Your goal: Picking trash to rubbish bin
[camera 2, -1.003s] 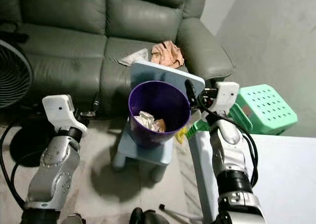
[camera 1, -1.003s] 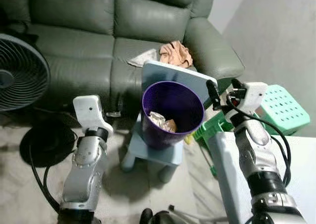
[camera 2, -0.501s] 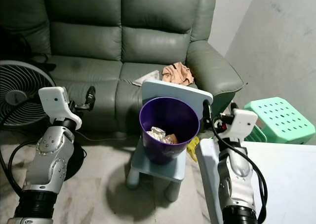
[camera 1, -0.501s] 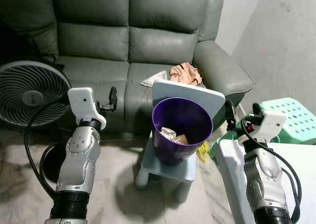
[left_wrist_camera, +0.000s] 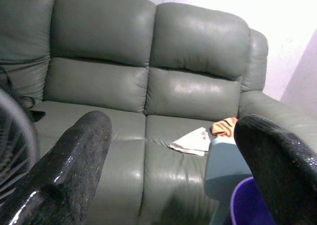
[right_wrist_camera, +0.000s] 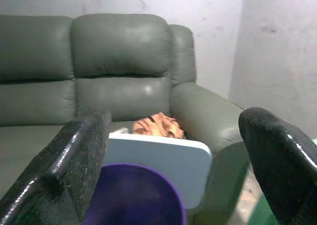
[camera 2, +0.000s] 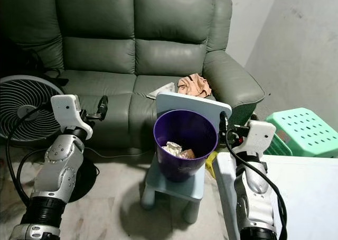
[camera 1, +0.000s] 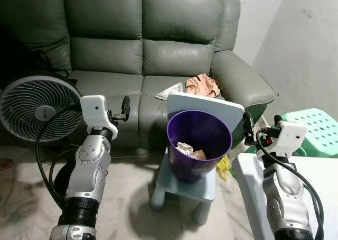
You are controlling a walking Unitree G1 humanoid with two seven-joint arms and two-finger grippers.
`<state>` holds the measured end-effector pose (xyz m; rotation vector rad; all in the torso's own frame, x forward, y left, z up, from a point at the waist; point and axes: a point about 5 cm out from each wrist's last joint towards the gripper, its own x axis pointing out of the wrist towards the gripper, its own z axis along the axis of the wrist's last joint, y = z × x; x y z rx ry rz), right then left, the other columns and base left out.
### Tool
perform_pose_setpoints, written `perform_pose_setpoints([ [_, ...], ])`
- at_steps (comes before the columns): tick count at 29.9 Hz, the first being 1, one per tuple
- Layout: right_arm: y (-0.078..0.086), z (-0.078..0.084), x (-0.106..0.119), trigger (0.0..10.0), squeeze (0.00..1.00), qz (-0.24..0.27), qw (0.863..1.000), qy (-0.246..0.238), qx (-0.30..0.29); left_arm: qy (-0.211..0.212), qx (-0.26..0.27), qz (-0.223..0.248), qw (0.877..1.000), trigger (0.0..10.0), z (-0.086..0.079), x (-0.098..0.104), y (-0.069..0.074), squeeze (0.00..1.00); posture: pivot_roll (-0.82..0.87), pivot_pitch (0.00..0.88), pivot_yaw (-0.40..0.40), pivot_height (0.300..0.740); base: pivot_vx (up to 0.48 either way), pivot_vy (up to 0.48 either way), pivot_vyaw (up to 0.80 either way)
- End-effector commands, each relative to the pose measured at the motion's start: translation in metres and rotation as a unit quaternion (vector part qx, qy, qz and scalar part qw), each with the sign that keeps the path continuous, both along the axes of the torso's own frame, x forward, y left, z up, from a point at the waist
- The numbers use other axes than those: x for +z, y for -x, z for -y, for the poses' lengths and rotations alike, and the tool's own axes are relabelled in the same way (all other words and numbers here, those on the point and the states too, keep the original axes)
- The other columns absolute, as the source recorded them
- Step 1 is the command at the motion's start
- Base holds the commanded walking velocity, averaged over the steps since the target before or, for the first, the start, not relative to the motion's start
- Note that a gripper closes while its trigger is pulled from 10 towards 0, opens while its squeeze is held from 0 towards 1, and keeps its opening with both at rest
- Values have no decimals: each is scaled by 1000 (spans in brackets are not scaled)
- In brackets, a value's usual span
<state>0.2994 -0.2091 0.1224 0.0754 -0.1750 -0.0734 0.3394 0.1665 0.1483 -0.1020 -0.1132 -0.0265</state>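
Centre frame: purple bin holding crumpled trash sits on blue stool; left gripper and right gripper both spread, empty.

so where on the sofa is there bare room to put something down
The middle seat cushion of the sofa is bare, from the fan side across to the white paper. The right seat is crowded: paper, an orange crumpled cloth and the blue chair back in front of it.
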Motion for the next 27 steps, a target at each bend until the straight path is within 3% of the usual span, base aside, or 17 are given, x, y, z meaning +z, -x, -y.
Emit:
perform_pose_setpoints([
  [1, 0, 4, 0, 10000, 0, -5, 1000, 3, -7, -5, -15, 8, 1000, 10000, 6, 4, -4, 0, -20, 0, -71, 740, 0, 0, -763],
  [4, 0, 3, 0, 10000, 0, -9, 1000, 7, -8, -2, -18, 5, 1000, 10000, 7, 3, -5, 0, -19, 0, -74, 740, 0, 0, -767],
  [10, -1, -1, -1, 10000, 0, -15, 1000, 10, 3, -3, -15, -3, 1000, 10000, 6, -1, -6, 0, -15, 0, -78, 740, 0, 426, -767],
  [27, 1, -10, -5, 10000, 0, -25, 999, 12, 17, -13, -12, -3, 1000, 10000, 8, -3, -7, 0, -17, 0, -79, 740, 0, 0, -764],
])
